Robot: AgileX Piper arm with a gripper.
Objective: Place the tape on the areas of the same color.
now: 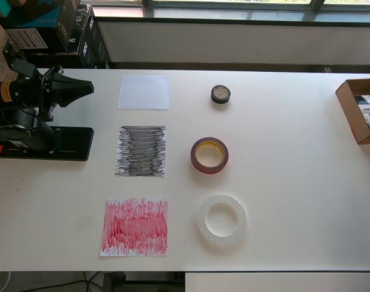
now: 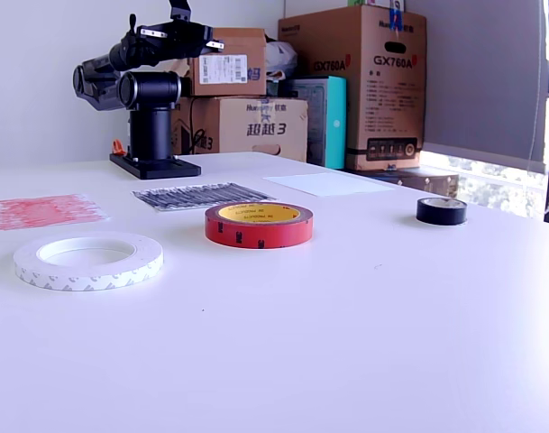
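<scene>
Three tape rolls lie flat in a column on the white table. In the overhead view the small black roll (image 1: 220, 94) (image 2: 441, 211) is at the top, the dark red roll (image 1: 209, 155) (image 2: 259, 225) with a yellowish core is in the middle, and the large translucent white roll (image 1: 221, 219) (image 2: 87, 260) is at the bottom. To their left lie three sheets: plain white (image 1: 144, 92) (image 2: 328, 183), black-scribbled (image 1: 141, 151) (image 2: 200, 195) and red-scribbled (image 1: 135, 227) (image 2: 41, 210). No roll touches a sheet. My gripper (image 1: 89, 89) (image 2: 209, 41) hangs folded back over the arm's base, left of the sheets, its fingers together and holding nothing.
The arm's black base plate (image 1: 48, 143) sits at the table's left edge in the overhead view. An open cardboard box (image 1: 358, 111) rests at the right edge. Stacked cartons (image 2: 364, 81) stand behind the table, beyond the arm.
</scene>
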